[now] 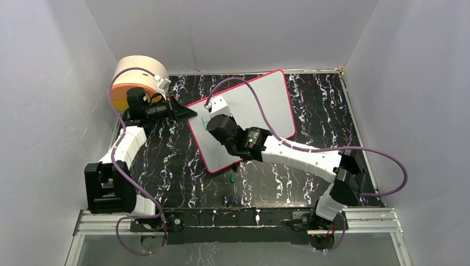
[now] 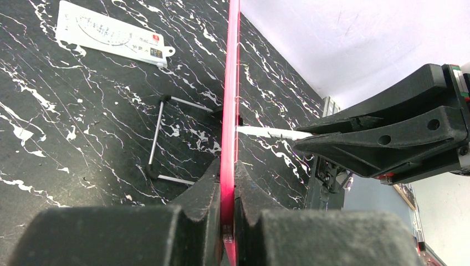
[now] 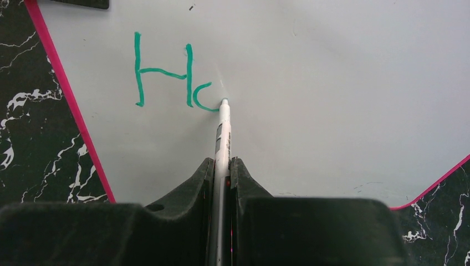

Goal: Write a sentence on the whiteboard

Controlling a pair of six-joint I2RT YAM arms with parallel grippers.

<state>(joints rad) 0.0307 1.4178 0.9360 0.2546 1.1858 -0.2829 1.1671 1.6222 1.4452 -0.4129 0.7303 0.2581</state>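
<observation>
The whiteboard (image 1: pixel 266 102), white with a pink-red rim, lies angled across the middle of the table. My left gripper (image 1: pixel 188 113) is shut on its left rim, and the rim runs edge-on between the jaws in the left wrist view (image 2: pixel 228 166). My right gripper (image 3: pixel 221 162) is shut on a white pen (image 3: pixel 223 138) whose tip touches the board (image 3: pixel 332 83). The sentence (image 3: pixel 163 72) stands as a teal "H" and a partly drawn round letter. From the left wrist, the pen (image 2: pixel 266 133) meets the board from the right.
A cream and orange round drum (image 1: pixel 138 77) sits at the back left. A small white printed card (image 2: pixel 111 36) and a thin metal wire stand (image 2: pixel 161 138) lie on the black marbled table. A green cap (image 1: pixel 231 176) lies near the board's front corner. Grey walls close in three sides.
</observation>
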